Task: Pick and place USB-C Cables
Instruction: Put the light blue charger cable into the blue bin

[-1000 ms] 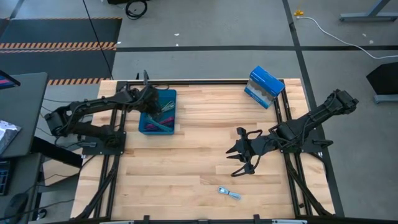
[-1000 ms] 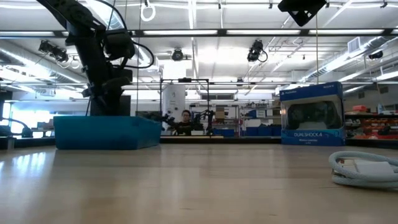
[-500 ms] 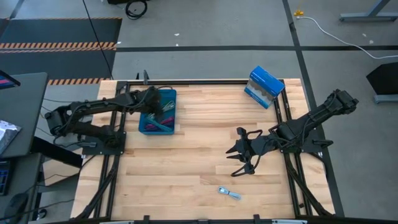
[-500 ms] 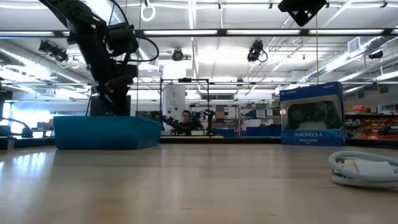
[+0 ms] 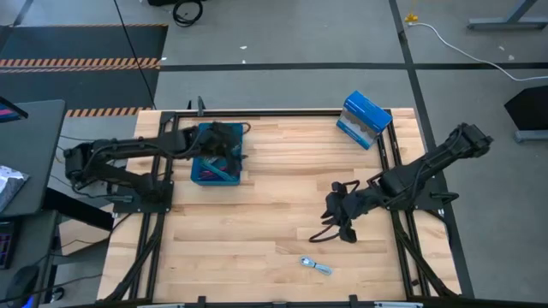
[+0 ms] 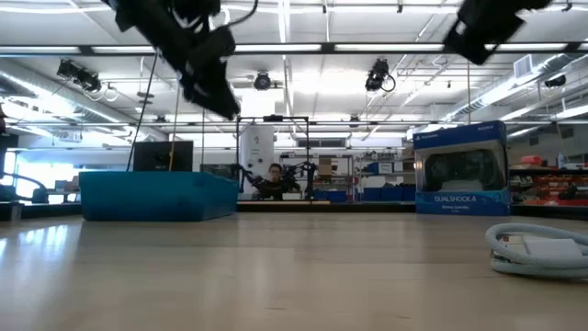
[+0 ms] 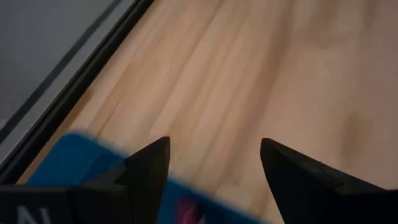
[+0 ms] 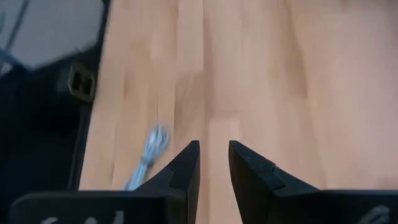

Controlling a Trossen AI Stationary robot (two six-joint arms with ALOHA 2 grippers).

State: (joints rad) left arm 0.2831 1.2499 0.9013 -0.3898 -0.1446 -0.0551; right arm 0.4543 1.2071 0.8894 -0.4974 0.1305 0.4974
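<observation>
A robotics lab or workshop inside a large industrial hall. The low view looks across a pale wooden table (image 6: 276, 276) into a deep room with an open ceiling of beams, long strip lights (image 6: 303, 48) and hanging fixtures, with shelving (image 6: 551, 179) and equipment racks along the far side. A person (image 6: 274, 175) sits at a distant workstation. From above, the table stands on a grey concrete floor (image 5: 282, 34) marked with dark lines, yellow-and-black hazard tape (image 5: 81, 62) edging a dark mat, and a loose white cord (image 5: 462, 47)
</observation>
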